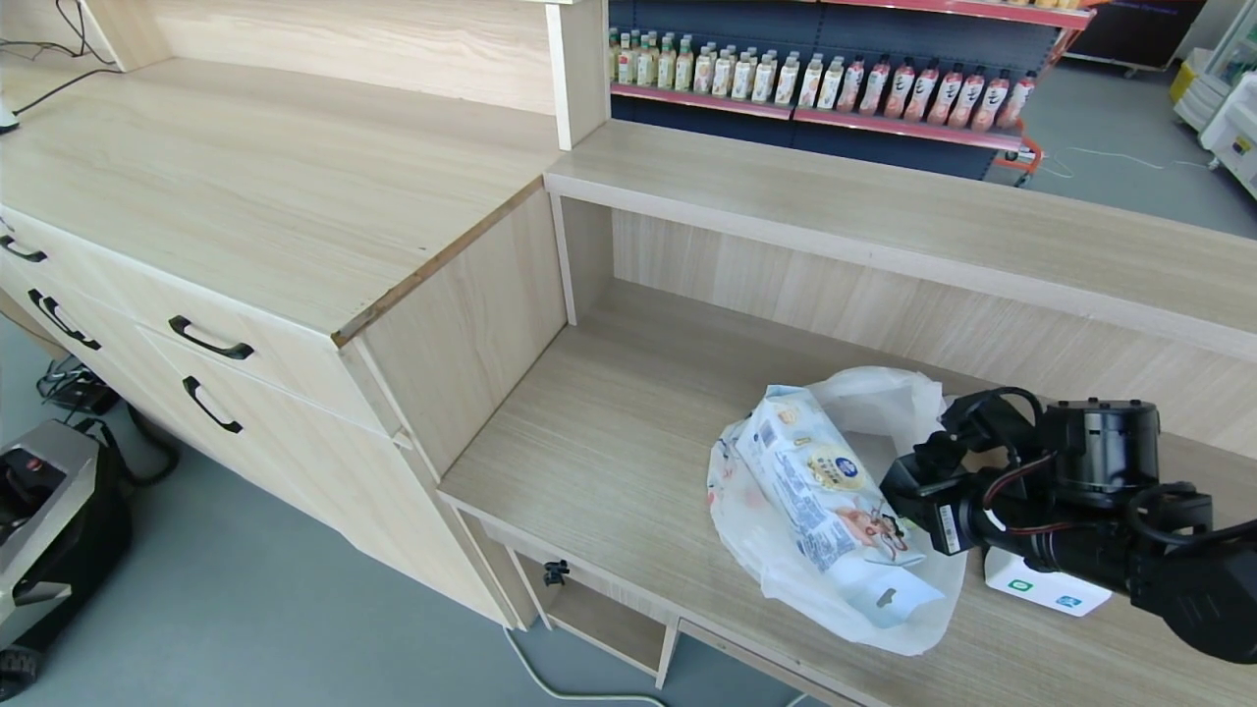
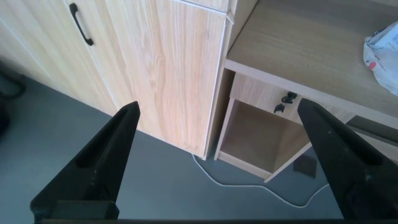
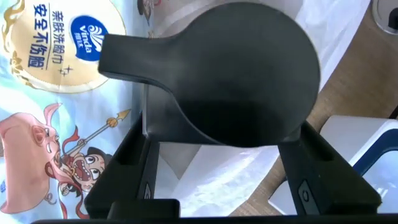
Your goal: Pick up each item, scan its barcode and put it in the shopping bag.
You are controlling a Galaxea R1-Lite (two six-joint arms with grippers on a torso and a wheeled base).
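One wooden counter (image 1: 609,442) carries the white shopping bag (image 1: 874,393), slumped open with the tissue pack (image 1: 815,481) lying in it. My right gripper (image 1: 913,481) sits just beside the pack; it holds a black round-headed object. My left gripper (image 2: 217,106) hangs spread wide and empty above the floor (image 2: 155,180).

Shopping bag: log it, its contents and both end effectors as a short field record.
shopping bag: white plastic, lying on the lower counter
item: blue-and-white packet lying across the bag; cannot tell if it is fully inside
white box: on the counter beside the bag, below the right arm
left end effector: open, over the floor by the cabinet
right end effector: at the bag, next to the packet
black round-headed object: held in the right end effector, above the bag
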